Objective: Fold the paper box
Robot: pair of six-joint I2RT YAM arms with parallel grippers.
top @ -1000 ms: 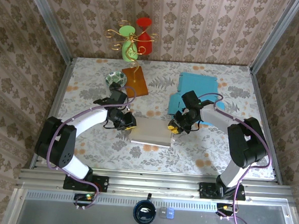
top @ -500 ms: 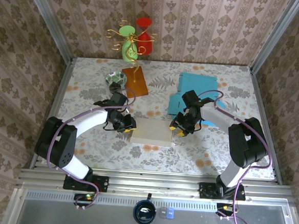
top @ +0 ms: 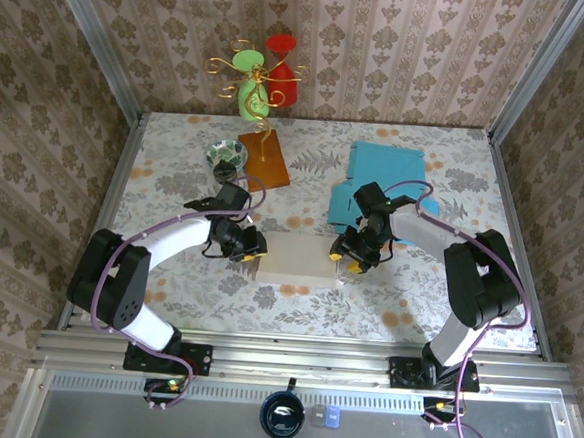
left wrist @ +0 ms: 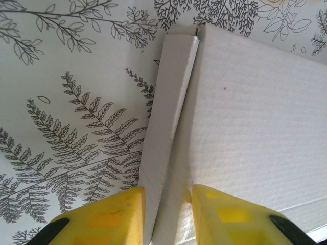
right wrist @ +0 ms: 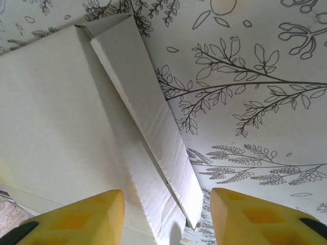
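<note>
Top external shows the paper box (top: 297,259), a flat, pale, rectangular slab of cardboard, lying on the floral-printed surface (top: 166,160) between the two arms, near the middle of the front half. The left claw (top: 249,250) sits at the box's left end and the right claw (top: 346,259) at its right end. Behind the right arm lies a flat turquoise sheet (top: 384,167) with cut edges, and behind the left arm a glossy orange-brown board (top: 264,158) beside a small glass dish (top: 226,154).

Left wrist shows the left claw (left wrist: 167,217) standing narrowly apart, its yellow fingers (left wrist: 110,219) straddling a long, thin side flap (left wrist: 166,122) that leans against the box's finely ribbed white face; whether the pads press on it cannot be told.

Right wrist shows the right claw (right wrist: 167,219) spread wide, its yellow fingers (right wrist: 82,219) clear of the other narrow flap (right wrist: 145,97), which slants away from the box body with a raw, slightly frayed edge. Leafy line drawings cover the surface here.
</note>
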